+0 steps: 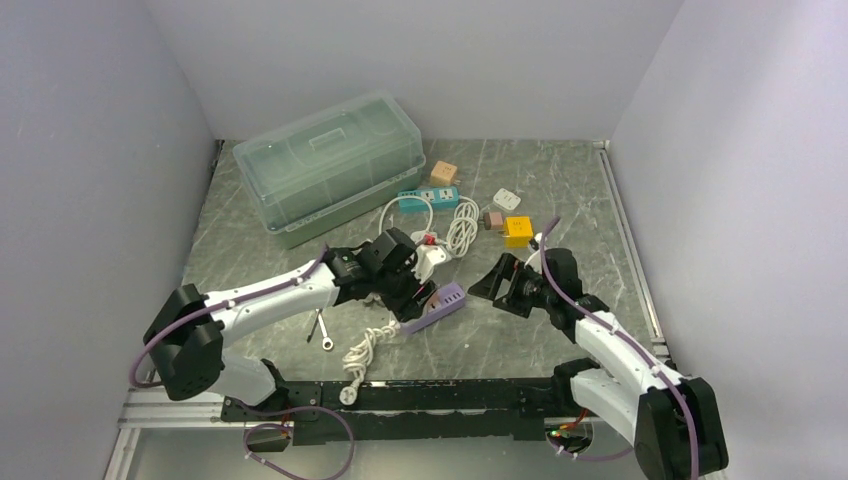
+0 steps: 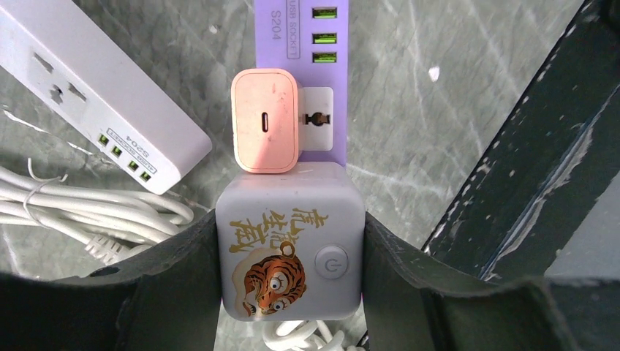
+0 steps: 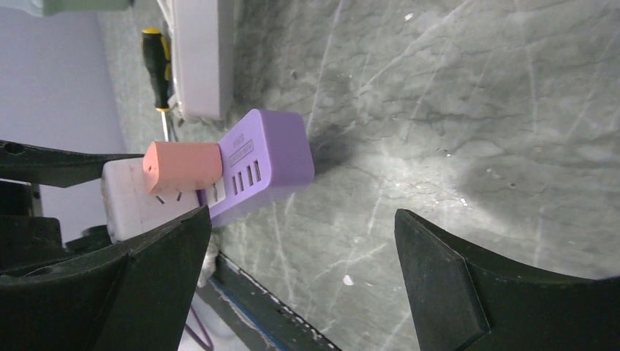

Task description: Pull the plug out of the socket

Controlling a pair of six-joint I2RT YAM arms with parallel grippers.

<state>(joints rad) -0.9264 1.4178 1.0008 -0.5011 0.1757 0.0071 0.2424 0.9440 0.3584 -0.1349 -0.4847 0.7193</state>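
Observation:
A purple power strip hangs above the marble table, seen also in the top view. A white cube plug with a tiger print and a power button sits in its near end. A pink charger is plugged in right beside it. My left gripper is shut on the white cube plug, one finger against each side. My right gripper hangs open to the right of the strip, with nothing between its fingers.
A white power strip and coiled white cables lie left of the purple one. A lidded clear box, a teal strip, a yellow block and small adapters stand farther back. A wrench and a screwdriver lie nearby.

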